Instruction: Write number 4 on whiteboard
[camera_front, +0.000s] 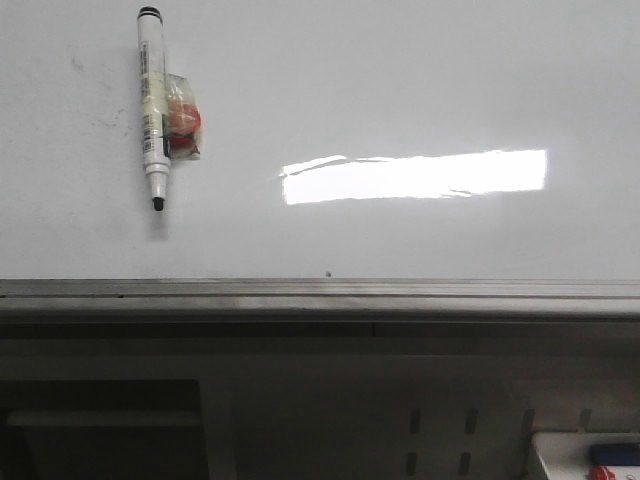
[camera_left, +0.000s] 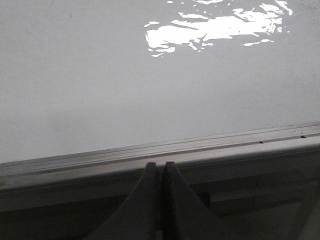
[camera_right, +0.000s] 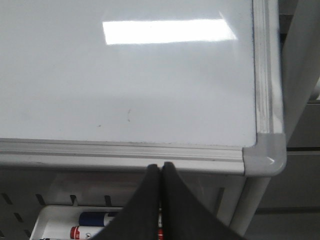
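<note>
The whiteboard (camera_front: 400, 90) fills my front view, bare of strokes, a marker (camera_front: 153, 105) stuck to it. I see left fingers (camera_left: 150, 195) and right fingers (camera_right: 150, 200) pressed together, holding nothing.

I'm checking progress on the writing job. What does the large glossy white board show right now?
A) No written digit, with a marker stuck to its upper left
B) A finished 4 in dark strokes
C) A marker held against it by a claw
A: the large glossy white board carries only glare and faint smudges, and the white black-capped marker sits on its upper left, touched by no claw.
</note>
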